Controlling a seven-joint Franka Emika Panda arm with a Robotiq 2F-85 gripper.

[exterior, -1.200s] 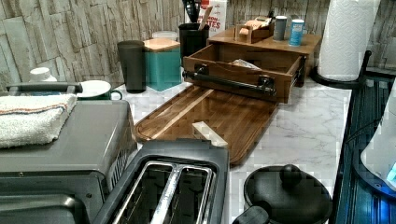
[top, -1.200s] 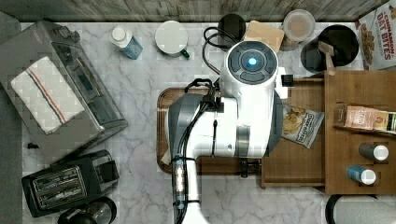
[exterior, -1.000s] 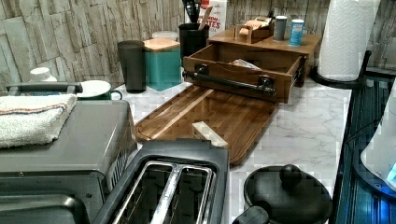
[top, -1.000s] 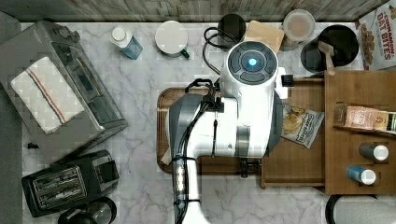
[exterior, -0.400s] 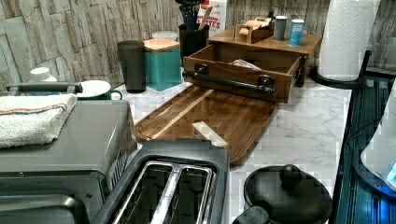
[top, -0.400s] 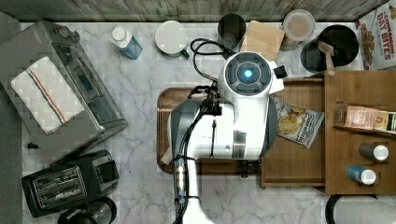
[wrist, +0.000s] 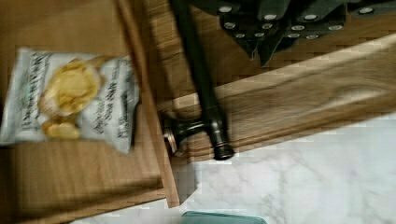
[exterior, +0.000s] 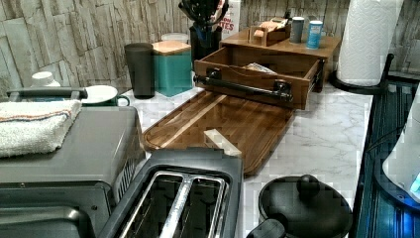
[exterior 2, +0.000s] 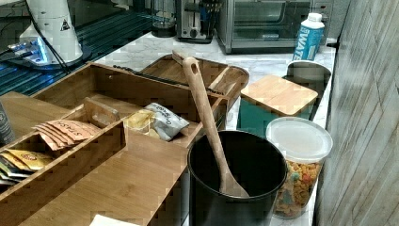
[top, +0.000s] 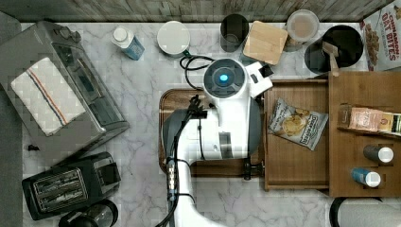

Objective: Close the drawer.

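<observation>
Just beside the claw (wrist: 280,28), whose state I cannot tell, the drawer (wrist: 84,182) is standing open, its handle (wrist: 201,88) waiting for a push

A white marble table (top: 146,94) carried a toaster oven (top: 66,90) with a striped towel (top: 45,94) folded on top, and a black toaster (top: 66,189) just beside it in the top view. A dark wooden tray (exterior: 218,124) lay flat near the middle. Along the back wall stood a water bottle (top: 126,42), a white mug (top: 173,38), a dark cup (top: 234,30), a teal canister with a wooden lid (top: 265,42) and a clear lidded jar (top: 302,28). A black pot (exterior 2: 237,179) held a wooden spoon (exterior 2: 207,117). A paper towel roll (exterior: 369,39) stood upright at the left view's right.
</observation>
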